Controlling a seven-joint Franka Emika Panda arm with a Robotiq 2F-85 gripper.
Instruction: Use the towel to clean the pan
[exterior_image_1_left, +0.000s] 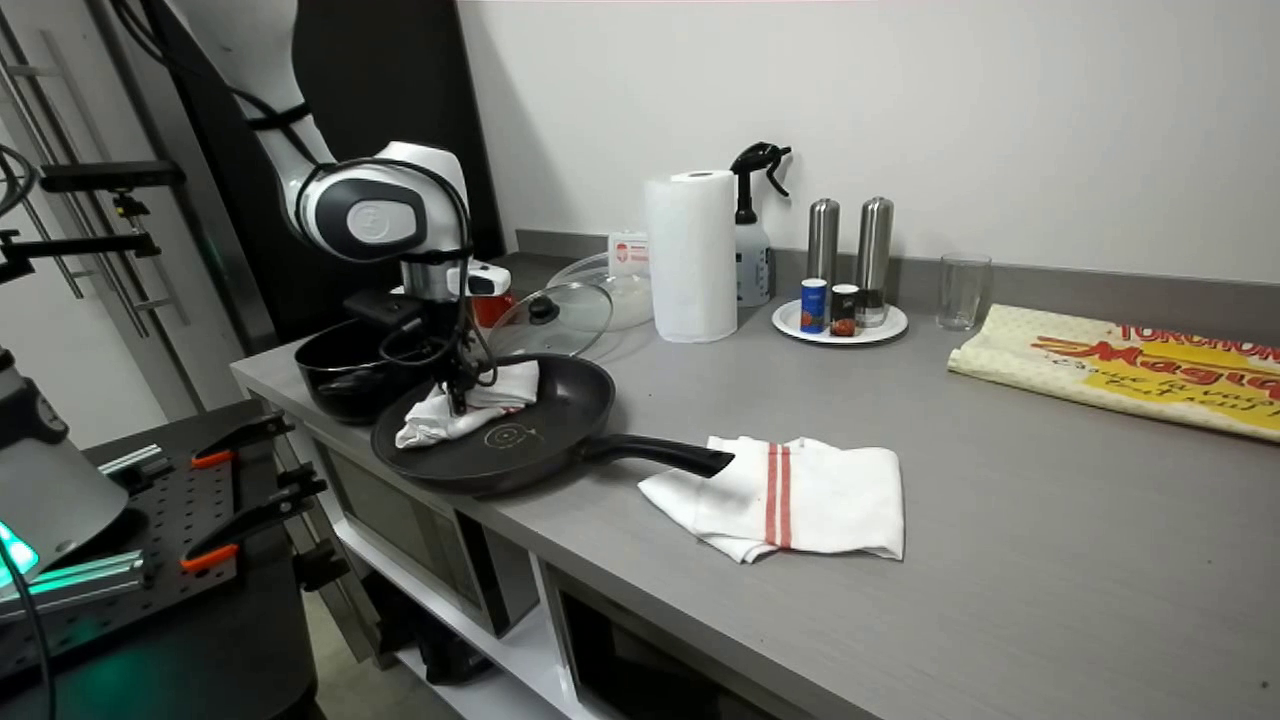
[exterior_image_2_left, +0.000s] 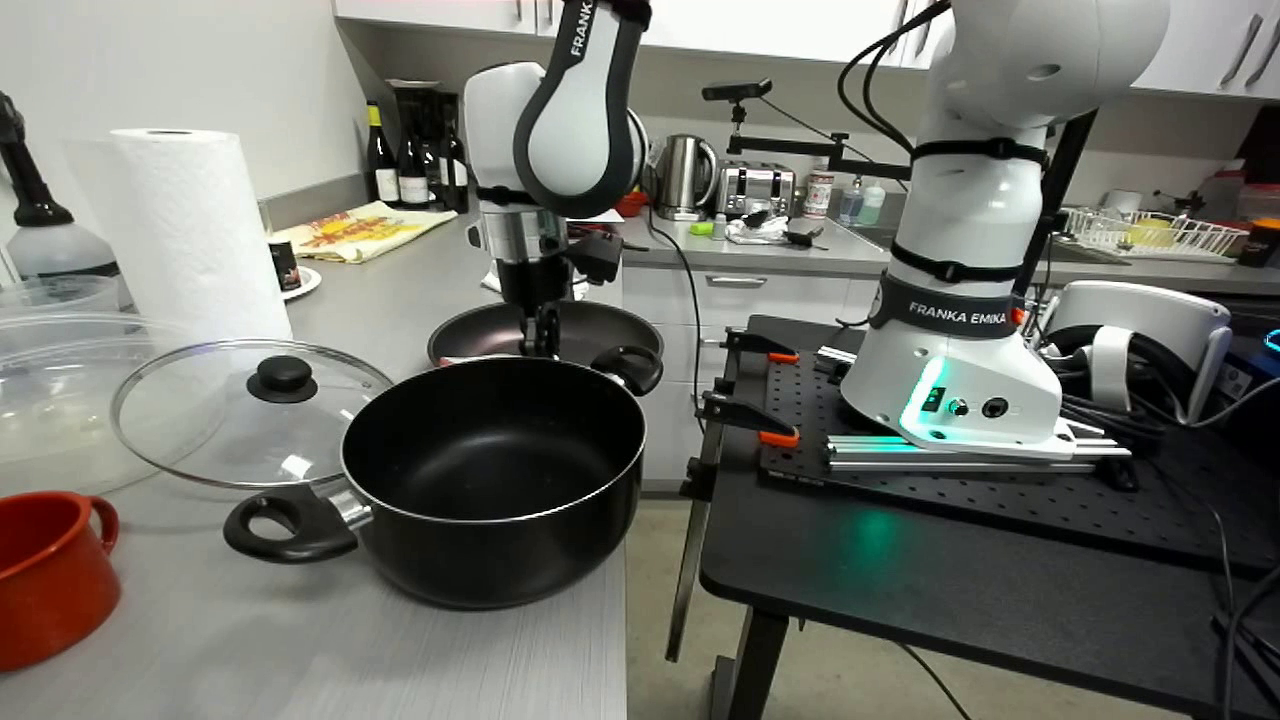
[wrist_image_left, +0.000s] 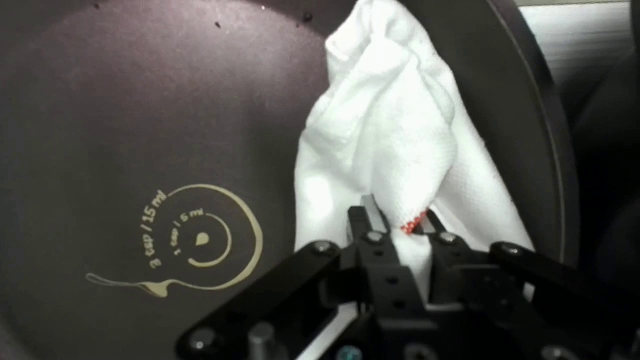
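The black frying pan (exterior_image_1_left: 575, 400) sits on the counter by its front edge, its handle pointing away from the black pot. It also shows in an exterior view (exterior_image_2_left: 610, 330), partly behind the pot. A white towel with a red stripe (exterior_image_1_left: 512, 385) lies bunched inside the pan. In the wrist view the towel (wrist_image_left: 380, 115) lies near the pan's wall, beside the printed circle marks on the pan's floor (wrist_image_left: 150, 125). My gripper (wrist_image_left: 397, 217) is shut on a fold of this towel, low in the pan. Its fingertips are partly hidden by cloth.
A black pot (exterior_image_2_left: 490, 540) stands right beside the pan, with a glass lid (exterior_image_2_left: 230, 420) near it. A second folded white towel (exterior_image_1_left: 840, 500) lies by the pan handle. A paper towel roll (exterior_image_1_left: 692, 260) and a plate with shakers (exterior_image_1_left: 790, 325) stand farther back.
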